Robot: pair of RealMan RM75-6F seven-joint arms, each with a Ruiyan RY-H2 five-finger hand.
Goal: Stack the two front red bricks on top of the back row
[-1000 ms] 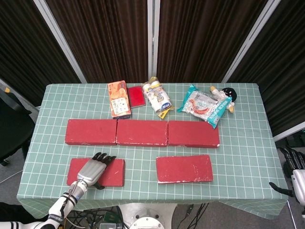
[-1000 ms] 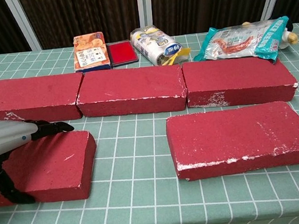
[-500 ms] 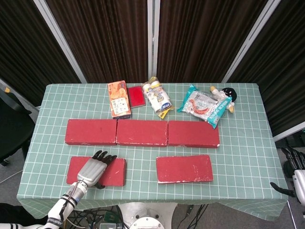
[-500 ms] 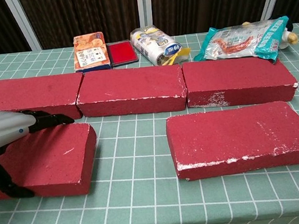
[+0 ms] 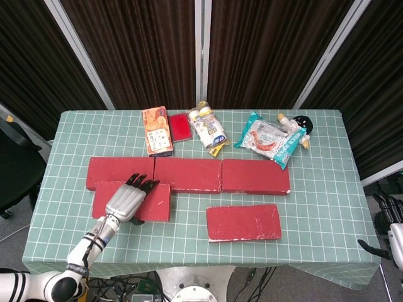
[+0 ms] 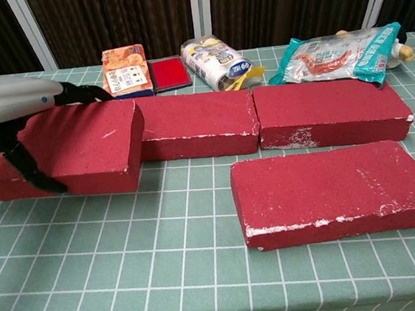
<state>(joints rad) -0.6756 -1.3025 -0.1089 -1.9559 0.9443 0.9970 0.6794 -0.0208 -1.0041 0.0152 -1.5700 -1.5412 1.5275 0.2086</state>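
Nearest the robot, the left hand [image 5: 129,200] grips the front-left red brick [image 5: 135,201], fingers over its top and thumb down its near face, as the chest view shows. A second ago this brick lay flat on the green checked surface [image 5: 315,201] in front of the back row [image 5: 189,175]; half a second ago its far edge had begun to tip up. Now it is lifted clear and carried back, so that in the head view it overlaps the left and middle bricks of the back row. It is not yet set down; my judgement is that the first of the two stacking moves is about half done, with lowering and release left.

The front-right red brick [image 5: 244,222] lies flat in front of the back row, to the right, and has not moved. The right hand [image 5: 391,234] hangs off the surface's right edge, well away from that row; it seems to hold nothing, but I cannot tell how its fingers lie.

Behind the back row sit an orange box [image 5: 157,130], a red flat case [image 5: 180,127], a clear bag of packets [image 5: 209,128] and a teal snack bag [image 5: 269,138]. All but the red case carry printing, but no word is legible.
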